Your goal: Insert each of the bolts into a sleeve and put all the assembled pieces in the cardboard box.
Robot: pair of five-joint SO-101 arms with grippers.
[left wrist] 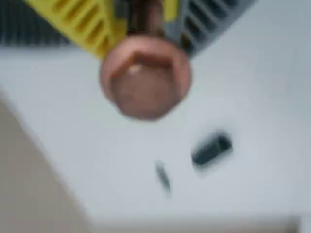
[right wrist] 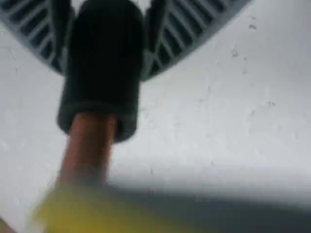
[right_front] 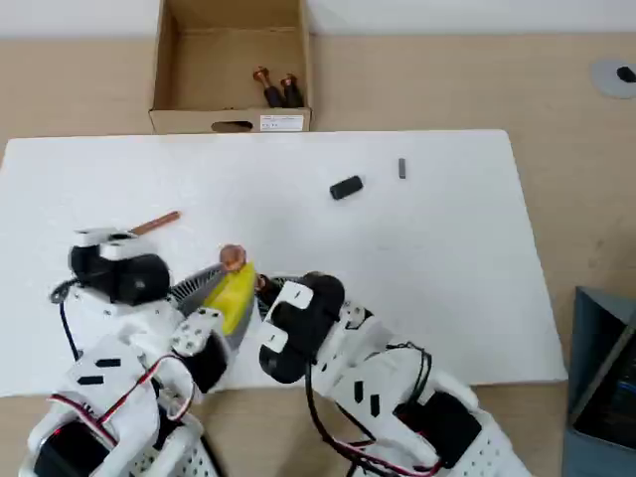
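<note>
The open brown cardboard box [right_front: 179, 121] sits beyond the mat. The right gripper [right wrist: 104, 19] clamps the rigid black cylindrical sleeve [right wrist: 102, 77]. The left gripper [left wrist: 146, 14] clamps the copper-coloured metal bolt [left wrist: 145, 80] by its shank, whose tip has entered the sleeve. Both parts are probably light, stiff and slippery, so grip them mid-body.

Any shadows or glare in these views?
High view: even light, no glare on the white mat. Right wrist view: the dark band near the held sleeve is the left gripper's finger, not a shadow. Left wrist view: a pale highlight on the bolt head.
</note>
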